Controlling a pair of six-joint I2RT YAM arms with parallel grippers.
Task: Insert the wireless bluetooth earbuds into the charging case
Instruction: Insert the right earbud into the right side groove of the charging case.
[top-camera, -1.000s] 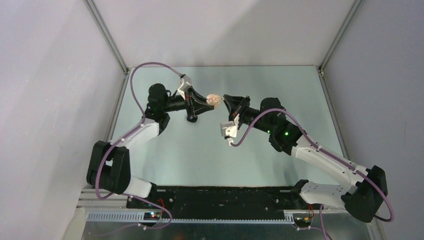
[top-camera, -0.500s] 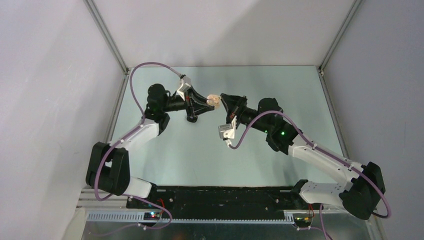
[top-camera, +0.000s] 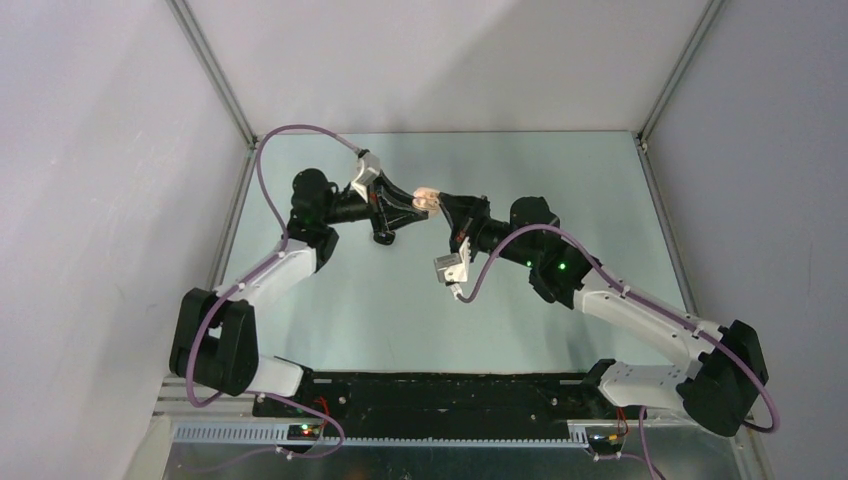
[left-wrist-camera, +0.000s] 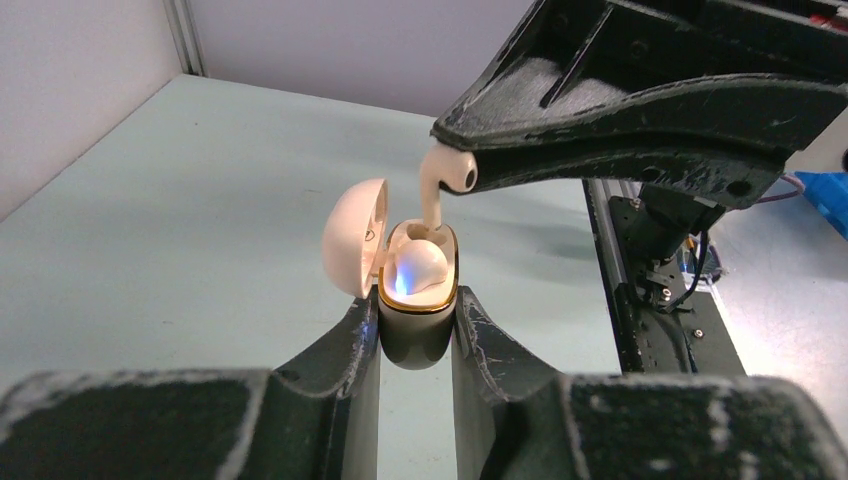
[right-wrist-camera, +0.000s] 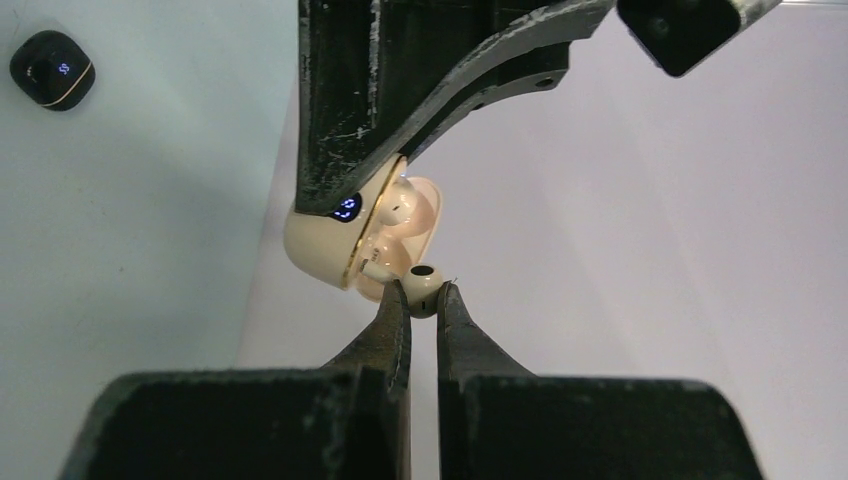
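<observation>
My left gripper (left-wrist-camera: 418, 305) is shut on the cream charging case (left-wrist-camera: 418, 335) and holds it above the table with its lid (left-wrist-camera: 354, 236) swung open to the left. One cream earbud (left-wrist-camera: 422, 266) sits in the case beside a blue glow. My right gripper (right-wrist-camera: 422, 291) is shut on the head of a second cream earbud (right-wrist-camera: 424, 279). That earbud's stem (left-wrist-camera: 432, 205) points down into the case's free slot at the opening. From above, the two grippers meet tip to tip at the case (top-camera: 427, 198).
A black case with a gold rim (right-wrist-camera: 52, 68) lies shut on the pale green table (top-camera: 560, 170), its display lit. White walls close off the left, back and right. The black base rail (left-wrist-camera: 640, 260) runs along the near edge.
My right gripper has moved left with the earbud until it reaches the open case. The left gripper has shifted only slightly and keeps its hold.
</observation>
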